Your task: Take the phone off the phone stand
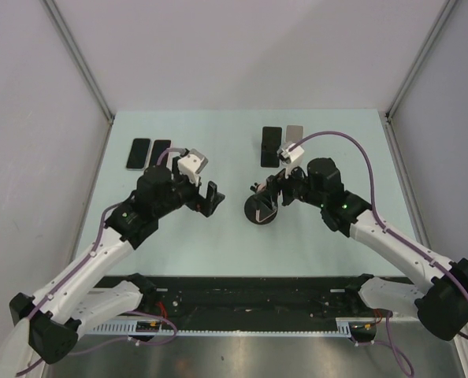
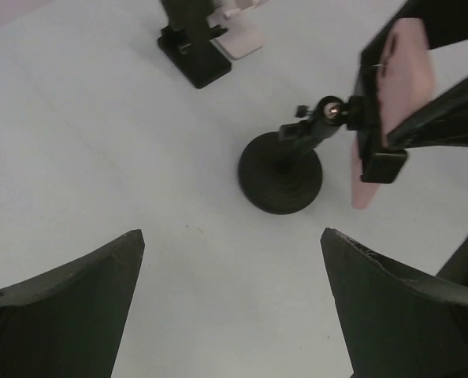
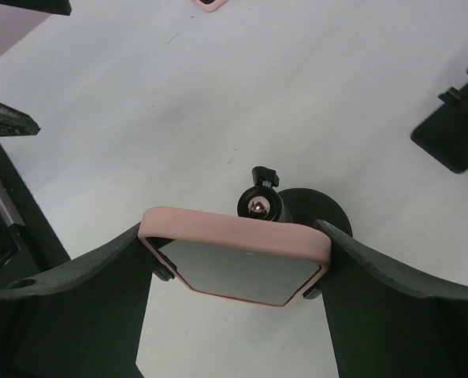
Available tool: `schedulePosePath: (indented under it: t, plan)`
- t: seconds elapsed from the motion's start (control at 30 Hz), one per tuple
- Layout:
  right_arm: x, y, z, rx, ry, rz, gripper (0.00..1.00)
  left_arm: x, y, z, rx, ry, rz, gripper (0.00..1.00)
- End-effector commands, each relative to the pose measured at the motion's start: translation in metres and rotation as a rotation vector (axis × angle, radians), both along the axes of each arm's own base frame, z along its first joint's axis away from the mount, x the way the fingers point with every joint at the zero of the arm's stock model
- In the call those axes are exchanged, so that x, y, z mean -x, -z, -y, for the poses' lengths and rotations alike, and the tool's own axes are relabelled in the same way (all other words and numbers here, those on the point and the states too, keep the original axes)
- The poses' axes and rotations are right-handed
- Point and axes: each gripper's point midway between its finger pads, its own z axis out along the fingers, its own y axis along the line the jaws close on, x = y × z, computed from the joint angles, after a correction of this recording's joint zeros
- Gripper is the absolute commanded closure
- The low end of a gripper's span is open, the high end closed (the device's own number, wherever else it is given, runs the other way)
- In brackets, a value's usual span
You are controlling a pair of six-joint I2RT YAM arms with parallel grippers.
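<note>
- The phone (image 3: 234, 264) wears a pale pink case with rounded corners; its flat face is a dull, reflective grey inside the pink rim.
- From the left wrist view it shows edge-on as a thin pink slab, tilted and raised clear of the desk (image 1: 218, 126).
- It sits in the head of the phone stand (image 2: 280, 175), near the middle of the desk and somewhat towards the near edge.
- The stand has a round black base flat on the desk, a short black neck, and a ball joint with a small knob just behind the phone.
- A black clamp piece hugs the phone's lower edge, so it is not yet out of the holder.
- The right gripper (image 3: 234, 236) has the phone between its two dark fingers, one pressed to each end of the pink case, grasping it.
- The left gripper (image 2: 232, 236) hangs over bare desk just to the left of the stand, fingers spread wide and released, touching nothing.
- Two dark phones (image 1: 149, 153) lie flat side by side towards the far left corner.
- A dark folding phone (image 1: 271, 146) stand and a pale one sit just beside each other near the far edge, beyond the stand.
</note>
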Motion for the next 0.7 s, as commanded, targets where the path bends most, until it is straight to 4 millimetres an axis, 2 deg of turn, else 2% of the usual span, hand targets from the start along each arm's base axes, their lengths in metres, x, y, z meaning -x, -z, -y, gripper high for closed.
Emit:
schedulePosePath:
  t: [0.0,0.17,0.27,0.4,0.5,0.67]
  plan:
    - [0.013,-0.066,-0.035,-0.129,-0.196,0.168,0.84,0.025,-0.028,0.028,0.052,0.230,0.140,0.00]
    - [0.021,-0.056,-0.041,-0.101,-0.255,0.144,0.80,0.044,-0.027,0.045,0.059,0.354,0.158,0.00]
    - [0.020,-0.055,-0.040,-0.093,-0.245,0.139,0.73,0.048,-0.022,0.051,0.060,0.374,0.145,0.00]
    - [0.018,-0.055,-0.038,-0.089,-0.222,0.142,0.65,0.044,-0.016,0.056,0.068,0.327,0.106,0.00]
    - [0.017,-0.057,-0.037,-0.088,-0.214,0.149,0.63,0.039,-0.013,0.059,0.098,0.278,0.083,0.00]
    - [0.014,-0.060,-0.033,-0.104,-0.171,0.137,0.64,0.041,-0.005,0.056,0.183,0.208,0.022,0.07]
